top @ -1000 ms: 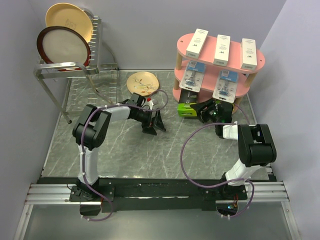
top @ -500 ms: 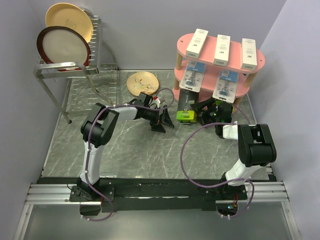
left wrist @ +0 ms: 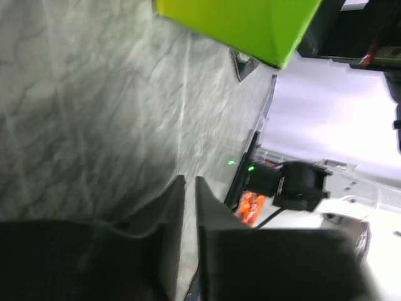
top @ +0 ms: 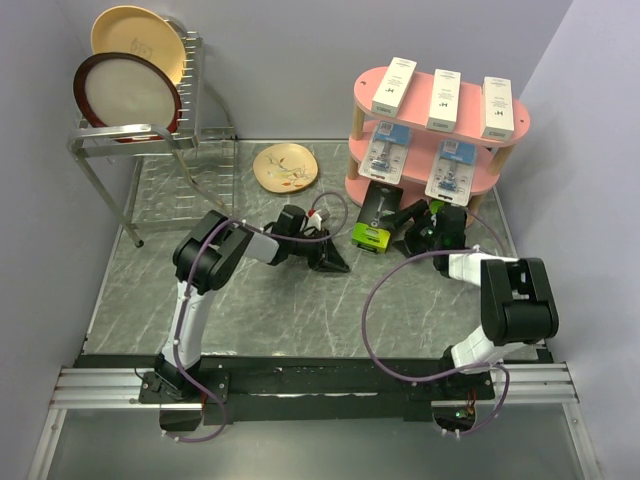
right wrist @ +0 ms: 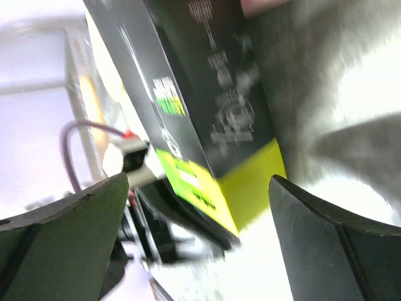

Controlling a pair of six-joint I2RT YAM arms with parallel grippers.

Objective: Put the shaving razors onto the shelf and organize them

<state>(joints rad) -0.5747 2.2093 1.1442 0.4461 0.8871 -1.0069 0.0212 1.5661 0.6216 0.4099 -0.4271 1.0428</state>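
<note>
A black-and-lime-green razor box point(top: 371, 217) lies on the table in front of the pink shelf point(top: 517, 128), lime end toward me. My left gripper point(top: 336, 263) is low on the table just left of it, shut on nothing; in the left wrist view the box's lime face point(left wrist: 238, 25) lies beyond the left gripper point(left wrist: 188, 182). My right gripper point(top: 409, 226) stands open just right of the box. The right wrist view shows the box point(right wrist: 207, 94) ahead of the wide-open right gripper point(right wrist: 199, 180). Three white boxes point(top: 444, 99) stand on the top tier and two blue blister cards point(top: 384, 152) on the middle one.
A metal wire dish rack point(top: 140, 135) with two plates stands at the back left. A small patterned plate point(top: 285, 166) lies on the table between the rack and the shelf. Grey walls close in on both sides.
The left arm swung right toward the box, dropped low and shut its jaws. The right gripper opened fully. The box turned and shifted a little.
</note>
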